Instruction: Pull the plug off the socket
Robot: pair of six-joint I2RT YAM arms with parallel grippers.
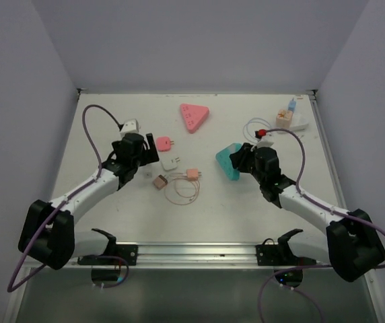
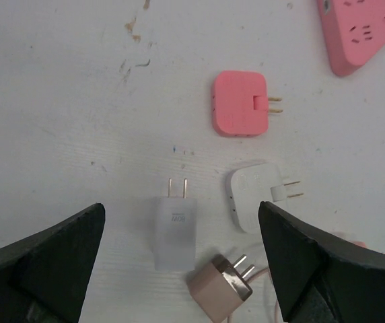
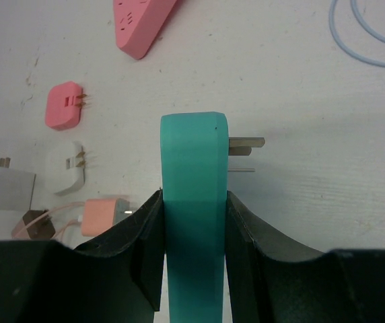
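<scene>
Right end effector (image 3: 192,202) grips teal socket (image 3: 192,151); frosted plug (image 2: 173,232) lies loose.

The teal socket (image 3: 192,202) and pink strip (image 2: 361,30) are cut off by view edges

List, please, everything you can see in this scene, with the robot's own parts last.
teal triangular plastic socket block: one, teal, right of centre, clamped by the right gripper
pink triangular plastic power strip: one, pink, far centre
pink square plug adapter: one, pink, left of centre
white rounded plug adapter: one, white, just nearer than the pink adapter
frosted white charger: one, translucent white, on the table below the left gripper
tan plug: one, tan, beside the charger
peach plug with thin cable: one, peach, centre
white cable loop: one, white, far right
white socket base: one, white, far right corner
left gripper: one, black, open
right gripper: one, black, shut
</scene>
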